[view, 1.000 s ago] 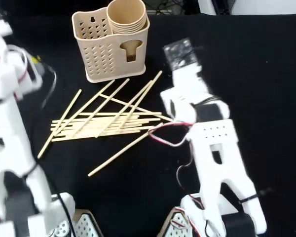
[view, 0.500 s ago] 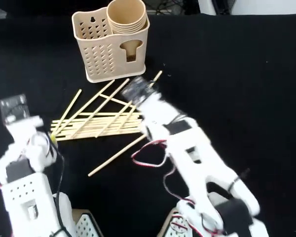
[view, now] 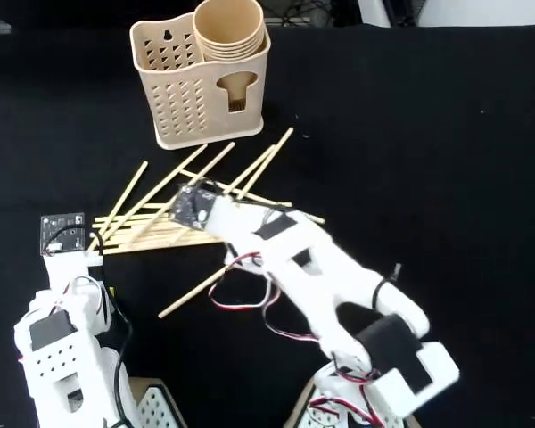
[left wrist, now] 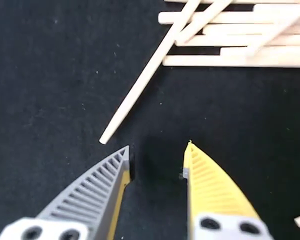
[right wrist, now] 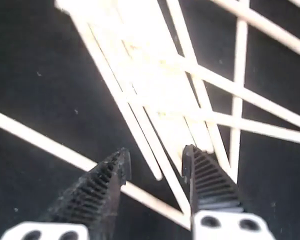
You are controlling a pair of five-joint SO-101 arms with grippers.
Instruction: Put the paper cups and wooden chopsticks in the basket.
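Matt black cloth (view: 446, 134), pale bare-wood chopsticks (view: 147, 234), perforated plastic basket (view: 192, 102), paper cups (view: 229, 28), ribbed plastic fingers (right wrist: 210, 185).

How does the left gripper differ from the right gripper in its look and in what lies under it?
The left gripper has one grey and one yellow finger; the right gripper has two black ones. The left gripper hangs over bare black cloth beside the ends of the chopsticks; the right gripper hangs over the crossed pile itself. Both are open and hold nothing.
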